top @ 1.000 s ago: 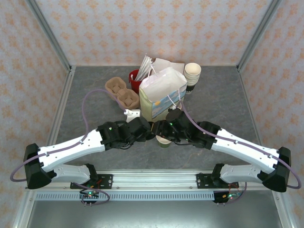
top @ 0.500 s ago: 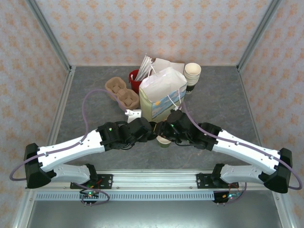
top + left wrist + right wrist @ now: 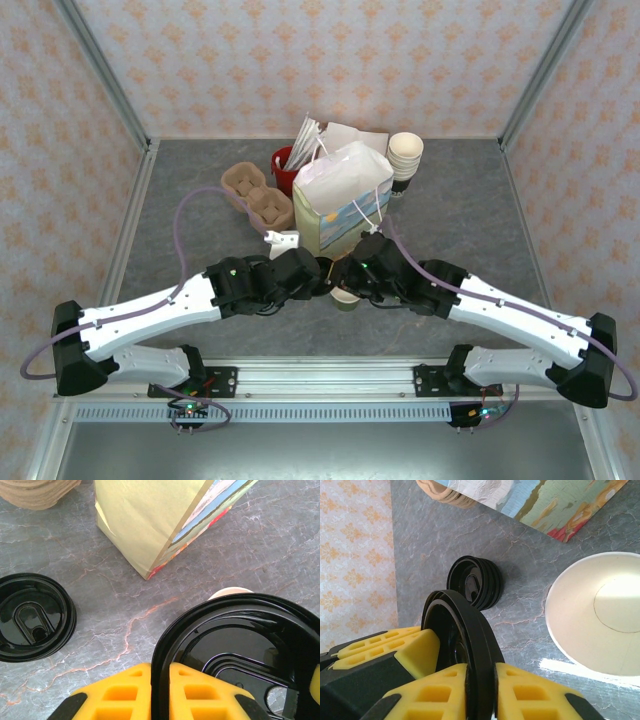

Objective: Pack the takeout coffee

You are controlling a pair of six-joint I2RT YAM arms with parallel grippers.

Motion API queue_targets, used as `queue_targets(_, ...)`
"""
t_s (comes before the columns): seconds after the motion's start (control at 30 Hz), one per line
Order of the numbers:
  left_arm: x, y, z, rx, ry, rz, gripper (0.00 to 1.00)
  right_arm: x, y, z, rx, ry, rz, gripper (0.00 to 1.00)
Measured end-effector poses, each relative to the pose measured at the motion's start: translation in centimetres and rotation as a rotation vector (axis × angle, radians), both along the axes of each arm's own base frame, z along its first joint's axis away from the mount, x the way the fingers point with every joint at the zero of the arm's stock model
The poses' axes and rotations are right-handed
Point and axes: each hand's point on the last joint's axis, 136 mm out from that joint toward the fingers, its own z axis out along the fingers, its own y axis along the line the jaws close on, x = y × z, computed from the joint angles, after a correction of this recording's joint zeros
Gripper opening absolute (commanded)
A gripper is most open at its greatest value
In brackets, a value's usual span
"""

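Currently the left pincer (image 3: 160, 680) is clamped on the rim of a black plastic lid (image 3: 240, 645), one finger on each side of the edge. The right pincer (image 3: 481, 680) pinches the same lid by the rim from the other side, so both are closed on it, with the lid carried clear of the worktop (image 3: 280, 545). Just past and below the lid is the cup (image 3: 600, 615): upright, open-topped, pale inside and apparently empty, dark greenish side in the top view. It stands on the worktop close to the lower corner of the paper bag (image 3: 145, 520); contact can't be told. A stack of black lids (image 3: 35, 617) lies off to the side, apart from the cup. Likely step: capping the cup before bagging, nothing packed yet. The cup looks like thin paper, light and easy to crush at the open mouth; the lid looks slick and bendy. Best hold is probably round the cup body under the rim once capped, with a gentle squeeze, kept upright.
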Motion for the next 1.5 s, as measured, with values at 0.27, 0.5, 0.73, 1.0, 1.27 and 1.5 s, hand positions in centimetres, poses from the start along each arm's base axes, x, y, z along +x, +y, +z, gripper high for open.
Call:
queue_targets(0.27,0.0,0.0,-0.1,0.007,0.001,0.0,0.13,-0.1,-0.2,0.2,0.013,-0.001,-0.005,0.03)
queue_targets(0.5,-0.2,-0.3,-0.1,0.003,-0.002,-0.01,0.14,-0.1,-0.5,0.3,0.015,-0.009,-0.011,0.01)
queue_targets(0.73,-0.1,-0.6,0.1,-0.006,-0.01,-0.02,0.39,0.2,-1.0,0.2,-0.001,-0.018,-0.022,0.0)
queue_targets(1.0,0.2,-1.4,1.6,-0.041,-0.035,-0.04,0.62,1.3,-2.8,-0.7,-0.05,-0.013,-0.072,0.0)
queue_targets(1.27,0.7,-1.6,4.6,-0.05,-0.179,-0.151,0.66,1.6,-5.1,-1.7,-0.102,0.004,-0.11,0.0)
queue_targets(1.5,0.5,-0.3,4.6,0.061,-0.462,-0.386,0.61,1.5,-6.8,-1.5,-0.103,0.023,-0.126,0.0)
